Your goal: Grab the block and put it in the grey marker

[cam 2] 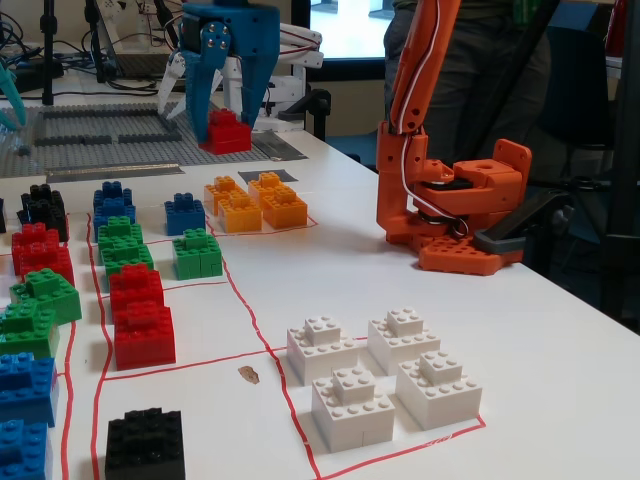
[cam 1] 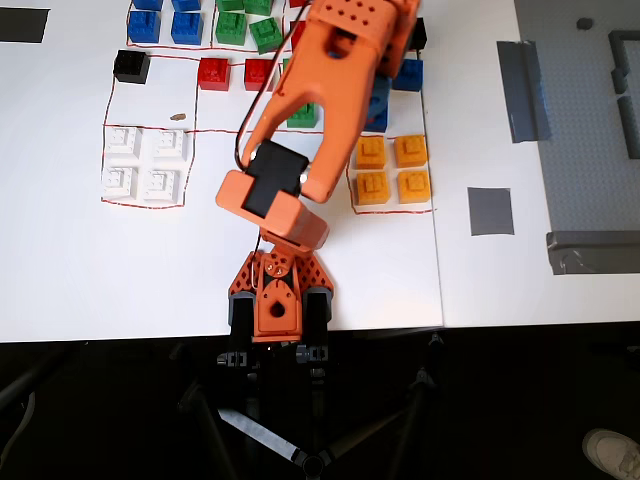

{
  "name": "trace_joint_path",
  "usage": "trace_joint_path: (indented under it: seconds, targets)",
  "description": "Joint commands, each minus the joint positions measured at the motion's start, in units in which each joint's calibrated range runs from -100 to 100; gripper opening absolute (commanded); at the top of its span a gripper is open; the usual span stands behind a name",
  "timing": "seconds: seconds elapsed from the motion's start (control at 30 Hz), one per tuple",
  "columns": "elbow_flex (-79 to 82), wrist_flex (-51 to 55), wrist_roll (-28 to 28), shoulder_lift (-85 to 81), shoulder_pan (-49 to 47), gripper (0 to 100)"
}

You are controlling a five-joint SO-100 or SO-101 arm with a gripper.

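In the fixed view my blue gripper [cam 2: 226, 120] hangs at the back, above the blue and orange-yellow bricks. Its jaws are shut on the red block [cam 2: 228, 133], which it holds off the table. The grey marker [cam 1: 490, 211] is a small flat square on the white table, to the right of the orange-yellow bricks in the overhead view. In the fixed view it shows as a thin grey patch [cam 2: 270, 176] just behind those bricks, to the right of and below the held block. In the overhead view the orange arm [cam 1: 330, 80] covers the gripper and the block.
Other red bricks [cam 2: 140, 310], green bricks [cam 2: 195, 252], blue bricks [cam 2: 110, 203], black bricks [cam 2: 146, 443], white bricks [cam 2: 385, 375] and orange-yellow bricks [cam 1: 391, 168] sit in red-lined fields. A long grey tape strip [cam 1: 522, 90] and a grey baseplate [cam 1: 590, 120] lie on the right. The arm's base [cam 1: 275, 300] is at the front edge.
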Motion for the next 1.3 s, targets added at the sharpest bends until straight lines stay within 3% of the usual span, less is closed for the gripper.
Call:
trace_joint_path:
  seconds: [0.0,0.27,0.53,0.87,1.27]
  targets:
    - [-7.01,-1.17,3.76,-2.76,8.39,0]
    - [-11.82,-7.94,12.21,5.61,27.27,0]
    - [-17.45,-12.75,17.0,14.42,38.42,0]
    - [-27.26,-15.45,19.44,27.89,45.33,0]
    - [-32.16,-16.02,18.36,36.7,45.74,0]
